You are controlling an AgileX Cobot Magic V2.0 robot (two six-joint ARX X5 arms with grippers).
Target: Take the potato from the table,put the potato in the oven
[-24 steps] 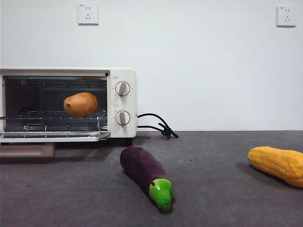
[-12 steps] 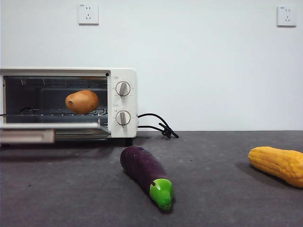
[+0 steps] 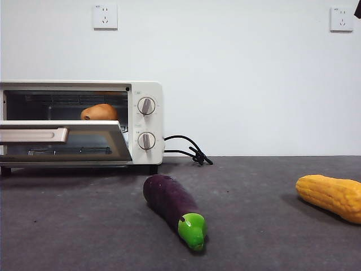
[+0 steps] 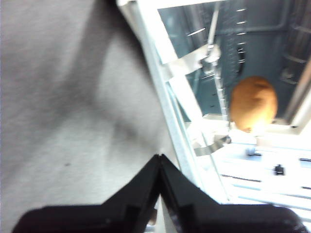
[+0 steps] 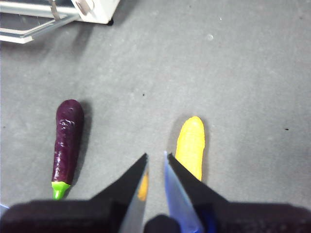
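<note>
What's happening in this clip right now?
The potato already sits on the rack inside the oven, and the oven door stands partway up, not yet shut. The left gripper, fingers together, is right at the door's edge. The right gripper hangs above the table near the corn, holding nothing. The eggplant lies on the table in front of the oven.

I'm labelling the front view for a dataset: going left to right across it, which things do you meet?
Cream-white toaster oven with the orange-brown potato inside, behind its half-raised glass door → black cord → purple eggplant with a green tip → yellow corn cob.
</note>
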